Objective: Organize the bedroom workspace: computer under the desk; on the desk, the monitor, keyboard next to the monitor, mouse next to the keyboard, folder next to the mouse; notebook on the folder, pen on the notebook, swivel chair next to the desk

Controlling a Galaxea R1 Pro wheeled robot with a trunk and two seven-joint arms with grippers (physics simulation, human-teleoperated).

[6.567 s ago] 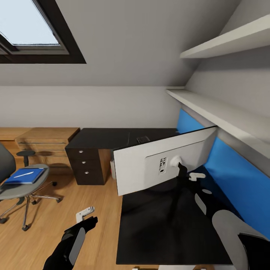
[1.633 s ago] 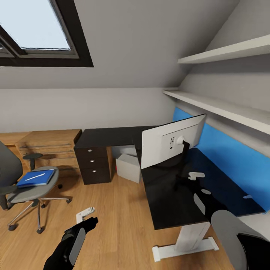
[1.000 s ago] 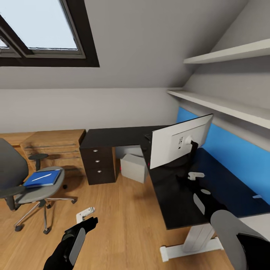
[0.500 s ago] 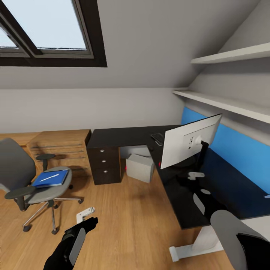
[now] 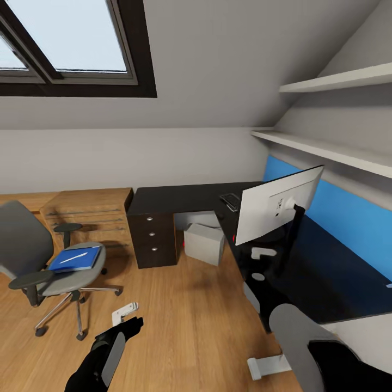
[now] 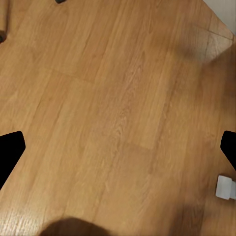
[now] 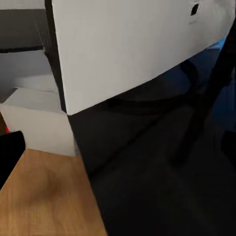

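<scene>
The monitor (image 5: pixel 275 211) stands on the black desk (image 5: pixel 179 198) with its white back (image 7: pixel 137 49) toward me. A slim dark keyboard (image 5: pixel 230 201) lies on the desk beyond it. The pale computer (image 5: pixel 204 243) (image 7: pixel 34 123) sits under the desk. At the left, the grey swivel chair (image 5: pixel 32 256) carries the blue folder (image 5: pixel 75 259) with the thin white pen (image 5: pixel 71 257) on top. The notebook and the mouse are hidden. My left gripper (image 5: pixel 125 314) (image 6: pixel 118 152) hangs open over bare floor. My right gripper (image 5: pixel 260 264) is open above the desk's near edge, holding nothing.
A light wooden drawer unit (image 5: pixel 90 215) stands against the back wall left of the desk's black drawers (image 5: pixel 154 239). Blue wall panel (image 5: pixel 348 218) and white shelves (image 5: pixel 326 155) run along the right. The desk's white foot (image 5: pixel 269 365) (image 6: pixel 225 187) rests on the wooden floor (image 5: pixel 185 316).
The camera has shifted left, so desk, monitor and chair show farther right. In the last half second my right arm has shifted left over the desk's edge.
</scene>
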